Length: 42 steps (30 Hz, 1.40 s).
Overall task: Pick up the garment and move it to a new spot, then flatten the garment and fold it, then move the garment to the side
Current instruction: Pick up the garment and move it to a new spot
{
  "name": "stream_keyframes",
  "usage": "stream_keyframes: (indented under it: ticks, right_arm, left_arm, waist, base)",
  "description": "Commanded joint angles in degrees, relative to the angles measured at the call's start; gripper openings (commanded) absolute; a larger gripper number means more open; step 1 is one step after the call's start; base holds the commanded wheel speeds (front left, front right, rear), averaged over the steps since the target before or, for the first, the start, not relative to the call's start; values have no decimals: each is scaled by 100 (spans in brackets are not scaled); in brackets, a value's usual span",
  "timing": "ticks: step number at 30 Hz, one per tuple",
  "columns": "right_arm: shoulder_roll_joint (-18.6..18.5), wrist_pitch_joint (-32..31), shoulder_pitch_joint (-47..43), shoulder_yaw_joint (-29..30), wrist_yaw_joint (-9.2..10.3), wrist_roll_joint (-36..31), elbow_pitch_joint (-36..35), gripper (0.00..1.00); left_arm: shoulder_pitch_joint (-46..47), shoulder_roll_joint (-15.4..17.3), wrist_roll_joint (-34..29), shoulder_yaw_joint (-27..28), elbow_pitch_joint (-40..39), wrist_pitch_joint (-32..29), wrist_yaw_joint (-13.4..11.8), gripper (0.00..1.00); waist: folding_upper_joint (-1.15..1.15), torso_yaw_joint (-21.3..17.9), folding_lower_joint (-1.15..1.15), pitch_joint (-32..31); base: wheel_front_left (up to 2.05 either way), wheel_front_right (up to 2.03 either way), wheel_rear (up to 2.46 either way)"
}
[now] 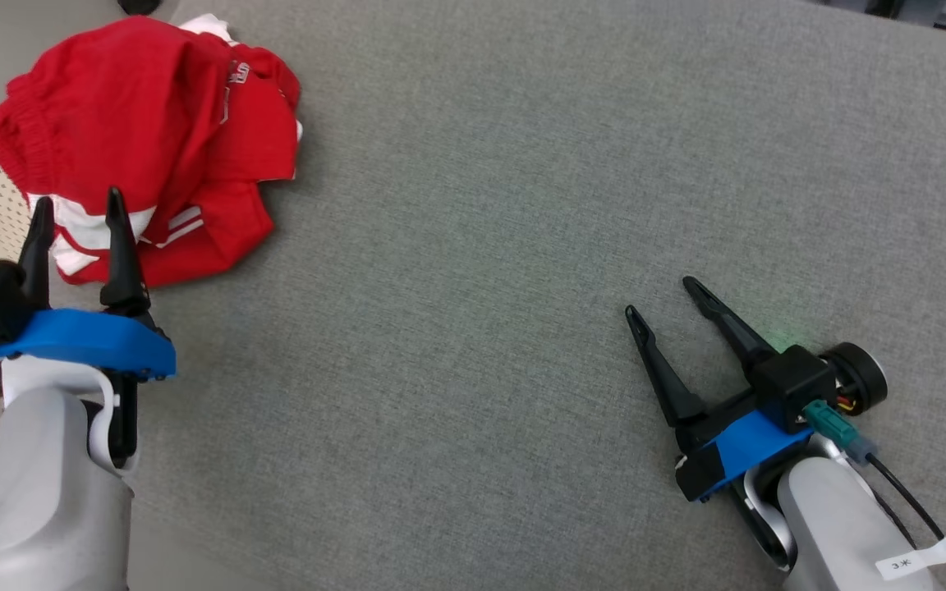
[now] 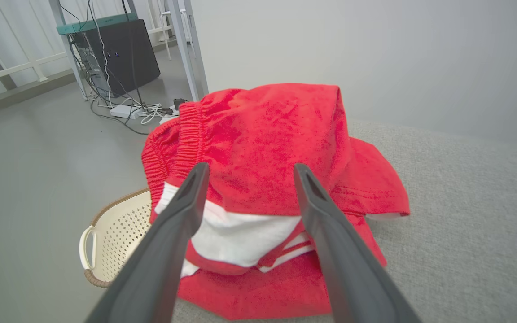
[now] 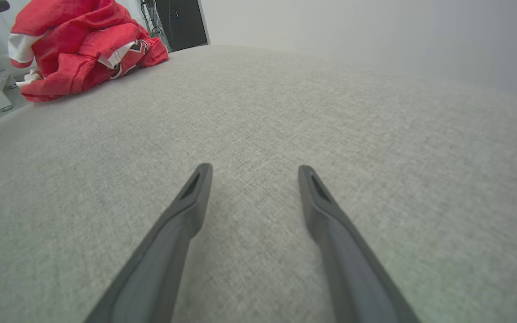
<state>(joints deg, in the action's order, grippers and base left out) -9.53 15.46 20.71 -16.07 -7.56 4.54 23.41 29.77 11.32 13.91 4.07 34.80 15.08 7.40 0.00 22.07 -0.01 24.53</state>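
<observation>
Just ahead of the wide, empty left jaws, head view, the red garment [image 1: 153,139] lies crumpled at the bench [image 1: 522,205] edge. Left wrist view: not yet gripped. Right wrist view: right jaws wide, garment well apart; every step likely remains.

We're seeing pale grey forearms [image 1: 38,484], blue wrist brackets [image 1: 87,341] and long black tapered fingers [image 1: 666,373] on left gripper [image 1: 80,197] and right gripper [image 1: 660,295]. Teal plug [image 1: 830,427], black cable [image 1: 916,509] and white tag [image 1: 916,560] are hanging off the right arm.
</observation>
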Motion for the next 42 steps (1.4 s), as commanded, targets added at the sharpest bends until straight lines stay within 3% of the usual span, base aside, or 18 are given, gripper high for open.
stream_keyframes:
  ticks: [1,6,10,11,12,17,26,33,42]
  right_arm:
    - [-193,-58,-38,102,14,-42,252,100]
    - [-257,-78,74,97,18,-79,297,100]
    - [-261,-84,164,95,20,-73,361,100]
    - [-260,-85,186,89,20,-77,369,100]
    - [-249,-85,215,107,21,-75,374,100]
    - [-182,-86,206,225,28,-48,360,100]
    - [230,-63,-19,264,14,112,217,100]
    - [502,-35,-181,515,9,297,103,100]
    - [636,-30,-569,705,7,411,29,100]
  left_arm:
    - [237,155,178,-212,112,14,12,100]
    - [757,575,774,-910,812,14,13,100]
    - [1127,768,970,-1087,1577,14,13,100]
    - [1197,789,1018,-1081,1731,14,13,68]
    - [1269,814,1036,-1078,1810,14,13,0]
    - [1400,907,884,-890,1515,14,14,0]
    - [1349,1035,323,-718,-460,14,14,0]
    - [1489,1002,339,-1445,-1874,14,14,0]
    - [1381,362,759,-2567,-2683,14,14,0]
  waist:
    - [0,-35,1,105]
    - [0,-176,1,400]
    - [0,-300,1,550]
    - [0,-336,1,576]
    - [0,-370,1,597]
    - [0,-455,1,569]
    - [0,-749,1,-11]
    - [0,-1411,1,-520]
    - [0,-2385,1,-866]
  base:
    - [0,0,0]
    - [0,0,0]
    - [0,0,0]
    - [0,0,0]
    - [0,0,0]
    - [0,0,0]
    - [0,0,0]
    - [0,0,0]
    - [0,0,0]
